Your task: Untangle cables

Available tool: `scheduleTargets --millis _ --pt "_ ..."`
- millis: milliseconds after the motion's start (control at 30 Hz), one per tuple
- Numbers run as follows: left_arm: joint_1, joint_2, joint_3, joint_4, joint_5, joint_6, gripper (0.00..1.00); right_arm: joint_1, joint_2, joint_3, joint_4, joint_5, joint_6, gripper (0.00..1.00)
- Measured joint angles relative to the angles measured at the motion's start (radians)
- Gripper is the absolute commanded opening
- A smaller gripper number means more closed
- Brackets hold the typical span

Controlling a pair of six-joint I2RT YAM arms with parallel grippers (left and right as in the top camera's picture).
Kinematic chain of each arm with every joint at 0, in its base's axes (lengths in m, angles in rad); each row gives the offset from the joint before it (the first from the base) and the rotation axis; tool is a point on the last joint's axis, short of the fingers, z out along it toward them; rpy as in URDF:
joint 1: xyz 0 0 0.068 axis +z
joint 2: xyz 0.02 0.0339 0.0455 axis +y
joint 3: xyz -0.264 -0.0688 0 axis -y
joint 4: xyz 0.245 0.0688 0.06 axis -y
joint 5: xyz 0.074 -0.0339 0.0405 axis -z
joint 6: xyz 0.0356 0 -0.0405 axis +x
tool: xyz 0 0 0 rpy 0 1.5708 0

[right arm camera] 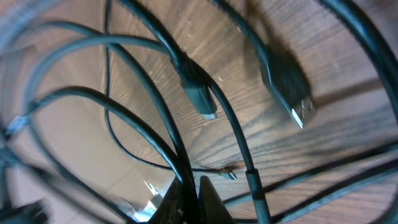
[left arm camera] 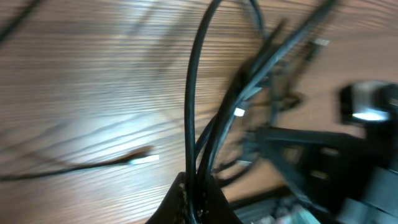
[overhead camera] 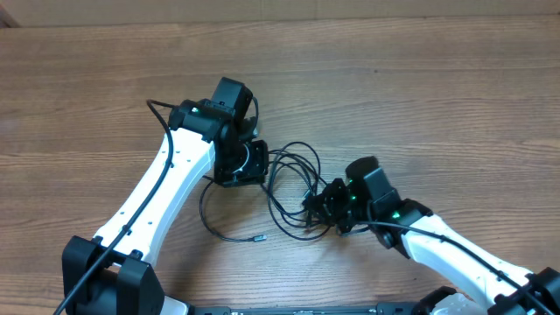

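The cables (overhead camera: 293, 185) lie as a loose tangle of thin black loops on the wooden table, between my two grippers. My left gripper (overhead camera: 255, 163) sits at the tangle's left edge. In its wrist view its jaws (left arm camera: 200, 194) are shut on two or three cable strands (left arm camera: 194, 106) that rise from between them. My right gripper (overhead camera: 317, 204) is at the tangle's right side. Its fingers (right arm camera: 208, 199) are pinched on a strand of the cables (right arm camera: 163, 134). A flat USB plug (right arm camera: 292, 90) and a smaller plug (right arm camera: 200, 99) hang just beyond it. One free plug end (overhead camera: 260, 235) rests on the table toward the front.
The left arm's own thicker black cable (overhead camera: 160, 112) loops out beside its wrist. A black rail (overhead camera: 306, 309) runs along the table's front edge, with something white (overhead camera: 455, 303) at the bottom right. In the left wrist view the right arm (left arm camera: 367, 109) shows close by.
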Motion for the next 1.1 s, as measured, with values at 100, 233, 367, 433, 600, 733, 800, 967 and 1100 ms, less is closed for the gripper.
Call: scheduleTargets --millis 100,233,367,433,600,733,800,967,1100 --pt "-0.003 0.000 0.000 -0.017 -0.084 -0.029 0.04 -0.073 0.000 0.000 0.000 -0.078 -0.108 0.04" --pt "-0.008 0.000 0.000 -0.016 -0.146 -0.043 0.06 -0.193 0.000 0.000 -0.001 -0.212 -0.252 0.04" --pt "-0.008 0.000 0.000 -0.006 -0.178 -0.060 0.07 -0.302 0.000 0.000 -0.008 -0.341 -0.383 0.04" --pt "-0.008 0.000 0.000 -0.003 -0.187 -0.062 0.08 -0.357 0.000 0.000 -0.015 -0.391 -0.431 0.04" --pt "-0.006 0.000 0.000 -0.004 -0.230 -0.063 0.15 -0.509 0.000 0.000 -0.024 -0.460 -0.490 0.04" --pt "-0.006 0.000 0.000 0.005 -0.248 -0.079 0.12 -0.545 0.000 0.000 -0.039 -0.485 -0.507 0.04" --pt "-0.006 0.000 0.000 0.011 -0.252 -0.092 0.10 -0.545 0.000 0.000 -0.046 -0.495 -0.515 0.04" --pt "-0.006 0.000 0.000 0.013 -0.255 -0.117 0.08 -0.545 0.000 0.000 -0.081 -0.491 -0.545 0.04" --pt "-0.006 0.000 0.000 0.013 -0.255 -0.131 0.11 -0.545 0.000 0.000 -0.131 -0.469 -0.554 0.04"
